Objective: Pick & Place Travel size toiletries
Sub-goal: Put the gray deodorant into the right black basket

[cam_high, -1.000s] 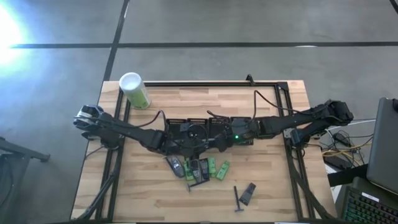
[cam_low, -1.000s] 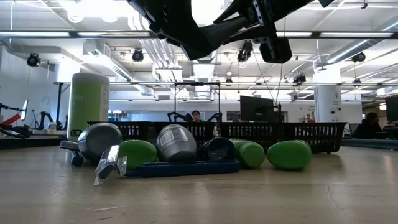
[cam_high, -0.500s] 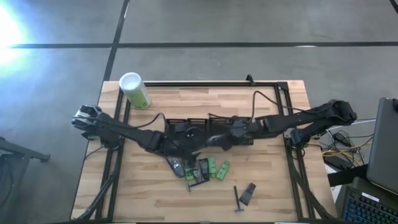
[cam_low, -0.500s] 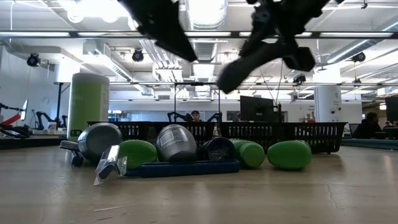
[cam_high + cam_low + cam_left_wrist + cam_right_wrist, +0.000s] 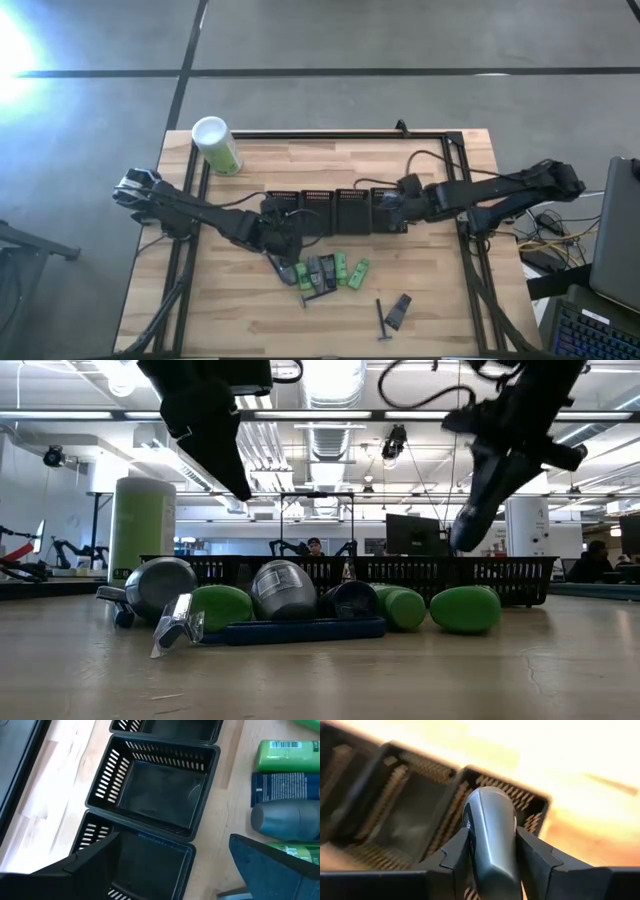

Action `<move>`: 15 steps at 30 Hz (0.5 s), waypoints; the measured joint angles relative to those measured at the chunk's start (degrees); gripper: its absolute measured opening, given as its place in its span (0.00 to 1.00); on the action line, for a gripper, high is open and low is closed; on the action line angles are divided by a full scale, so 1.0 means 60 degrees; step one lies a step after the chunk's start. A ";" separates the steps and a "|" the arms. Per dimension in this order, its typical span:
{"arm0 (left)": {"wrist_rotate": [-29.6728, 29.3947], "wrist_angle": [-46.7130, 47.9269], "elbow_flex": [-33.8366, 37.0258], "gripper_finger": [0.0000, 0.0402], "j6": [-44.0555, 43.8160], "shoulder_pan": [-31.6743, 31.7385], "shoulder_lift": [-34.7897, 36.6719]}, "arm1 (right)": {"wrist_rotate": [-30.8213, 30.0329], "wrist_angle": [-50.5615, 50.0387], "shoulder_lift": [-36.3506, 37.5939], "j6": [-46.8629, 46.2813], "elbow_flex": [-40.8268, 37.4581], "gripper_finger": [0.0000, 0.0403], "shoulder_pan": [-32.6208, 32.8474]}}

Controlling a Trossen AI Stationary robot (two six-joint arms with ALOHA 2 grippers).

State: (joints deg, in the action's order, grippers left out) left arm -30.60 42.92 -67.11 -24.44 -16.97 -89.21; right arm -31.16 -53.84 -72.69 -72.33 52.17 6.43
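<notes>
Left gripper [image 5: 283, 232] — fingers spread wide, nothing held; it is poised over the left end of the trays [image 5: 338, 209], just behind the toiletries [image 5: 322, 271]. In the left wrist view a green packet [image 5: 288, 756], a dark packet [image 5: 285, 786] and a grey tube [image 5: 285, 820] are seen side by side on the table [image 5: 430, 305], just beside the trays.

Right gripper [image 5: 491, 854] — clamped on a grey tube [image 5: 490, 835], which is held above the right end of the trays.

Toiletries — clustered on the table just in front of the trays; a razor [image 5: 381, 320] and a dark packet [image 5: 399, 312] are laid apart, nearer the front edge.
</notes>
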 joint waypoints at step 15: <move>0.1385 0.0875 0.0160 0.93 0.0207 -0.0066 0.0055 | 0.0263 0.0715 -0.2276 -0.0175 0.0170 0.49 -0.0127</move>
State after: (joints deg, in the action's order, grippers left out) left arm -22.29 48.17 -66.15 -23.20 -17.37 -88.88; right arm -29.58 -49.56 -86.35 -73.38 53.19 5.67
